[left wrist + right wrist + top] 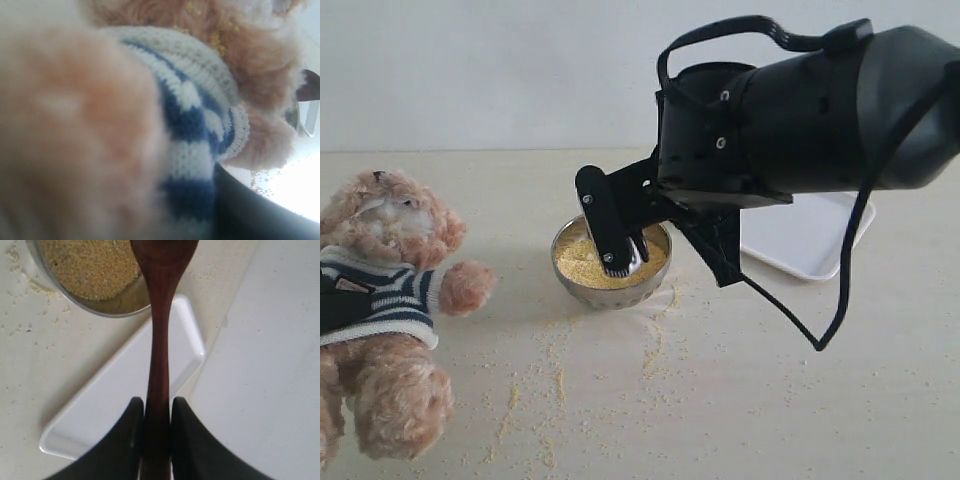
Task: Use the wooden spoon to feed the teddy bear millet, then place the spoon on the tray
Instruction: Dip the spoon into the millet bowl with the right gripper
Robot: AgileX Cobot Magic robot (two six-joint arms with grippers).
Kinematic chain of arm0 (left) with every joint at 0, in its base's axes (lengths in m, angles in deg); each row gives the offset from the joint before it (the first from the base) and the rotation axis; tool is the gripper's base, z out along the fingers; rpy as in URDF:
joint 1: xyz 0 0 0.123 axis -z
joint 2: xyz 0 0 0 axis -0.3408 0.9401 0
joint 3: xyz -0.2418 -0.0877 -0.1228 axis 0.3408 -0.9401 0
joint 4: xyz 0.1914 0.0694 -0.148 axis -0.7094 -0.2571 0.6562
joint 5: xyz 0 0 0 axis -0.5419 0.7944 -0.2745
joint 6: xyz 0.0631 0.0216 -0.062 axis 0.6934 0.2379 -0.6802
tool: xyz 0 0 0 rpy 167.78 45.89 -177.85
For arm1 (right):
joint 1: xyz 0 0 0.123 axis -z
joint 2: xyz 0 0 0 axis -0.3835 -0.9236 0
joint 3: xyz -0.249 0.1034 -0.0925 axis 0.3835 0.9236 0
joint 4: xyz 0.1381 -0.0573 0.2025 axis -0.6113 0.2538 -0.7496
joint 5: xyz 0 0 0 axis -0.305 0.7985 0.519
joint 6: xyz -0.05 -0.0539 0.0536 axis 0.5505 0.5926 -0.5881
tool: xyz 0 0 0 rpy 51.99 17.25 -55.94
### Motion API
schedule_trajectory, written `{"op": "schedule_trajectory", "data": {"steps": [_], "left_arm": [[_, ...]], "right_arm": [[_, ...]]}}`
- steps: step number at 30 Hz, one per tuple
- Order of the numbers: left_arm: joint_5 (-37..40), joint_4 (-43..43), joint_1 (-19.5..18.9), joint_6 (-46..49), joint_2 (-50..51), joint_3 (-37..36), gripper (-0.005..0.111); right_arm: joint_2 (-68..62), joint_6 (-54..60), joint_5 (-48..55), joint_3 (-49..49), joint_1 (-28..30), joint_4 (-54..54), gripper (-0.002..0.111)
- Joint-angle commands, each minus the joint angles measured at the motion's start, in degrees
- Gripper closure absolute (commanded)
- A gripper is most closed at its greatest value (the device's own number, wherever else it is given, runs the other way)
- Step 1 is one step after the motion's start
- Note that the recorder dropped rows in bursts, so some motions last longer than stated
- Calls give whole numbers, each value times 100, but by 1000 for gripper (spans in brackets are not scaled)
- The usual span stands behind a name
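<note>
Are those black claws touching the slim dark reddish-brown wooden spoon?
Touching. In the right wrist view, the right gripper pinches the wooden spoon from both sides.

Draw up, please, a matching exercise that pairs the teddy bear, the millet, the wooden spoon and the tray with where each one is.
1 teddy bear
2 millet
3 wooden spoon
4 tray

A clamped between the fingers of the right gripper
B heaped in the steel bowl
C partly hidden behind the right arm
D in a striped sweater, left of the bowl

Pairs: 1-D, 2-B, 3-A, 4-C.
</note>
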Motion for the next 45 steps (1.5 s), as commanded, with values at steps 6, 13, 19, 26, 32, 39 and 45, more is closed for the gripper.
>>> {"op": "schedule_trajectory", "data": {"steps": [6,13,19,26,32,39,45], "left_arm": [[349,80,-8,-6,-2,0,102],[472,13,-8,-6,-2,0,102],[469,-13,-8,-6,-2,0,102],[469,-51,-8,-6,-2,0,102],[469,-51,-8,-6,-2,0,102],[469,-51,-8,-6,-2,0,102],[469,-51,-8,-6,-2,0,102]], "right_arm": [[-307,-676,-145,24,162,172,108],[-418,-455,-298,24,162,169,108],[-471,-36,-437,24,162,-569,108],[-471,-582,-459,24,162,-867,108],[-471,-711,-404,24,162,-1037,108],[-471,-711,-416,24,162,-1350,108],[-471,-753,-377,24,162,-1378,108]]}}
